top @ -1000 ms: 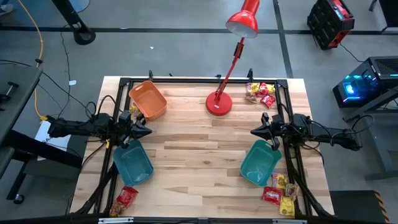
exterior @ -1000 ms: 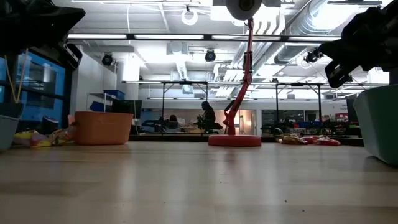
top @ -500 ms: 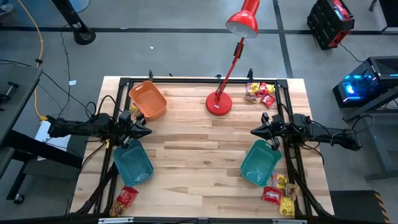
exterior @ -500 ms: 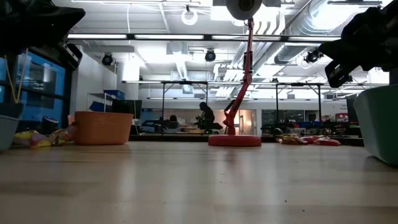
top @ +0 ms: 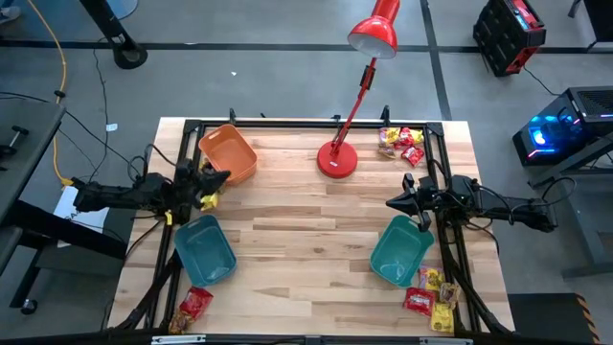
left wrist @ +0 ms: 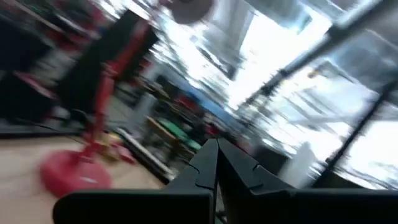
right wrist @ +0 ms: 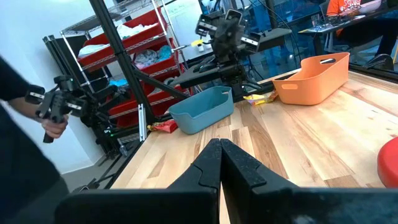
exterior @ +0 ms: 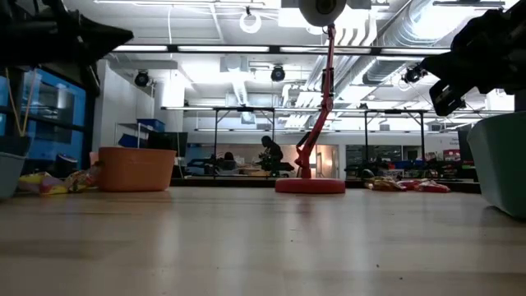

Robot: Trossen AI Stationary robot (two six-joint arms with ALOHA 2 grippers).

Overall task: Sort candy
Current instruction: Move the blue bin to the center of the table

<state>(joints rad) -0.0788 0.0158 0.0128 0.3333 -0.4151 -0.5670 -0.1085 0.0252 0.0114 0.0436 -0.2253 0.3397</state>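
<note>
Candy lies in several piles of small shiny red, yellow and brown-orange packets: at the far right corner, the near right corner, the near left corner, and beside the orange bin. My left gripper hangs shut above the table, just near of the orange bin, holding nothing that I can see. My right gripper hangs shut above the far end of the right teal bin, pointing toward the table's left.
A second teal bin stands at the near left. The red desk lamp's base sits at the far middle, its arm leaning out past the far edge. Bare wood lies between the bins. A person's hand shows beyond the table's near side.
My left gripper has swung from above the left teal bin toward the table's far edge, up to the orange bin, still shut. The yellow candy beside that bin now shows below it. My right arm has kept still.
</note>
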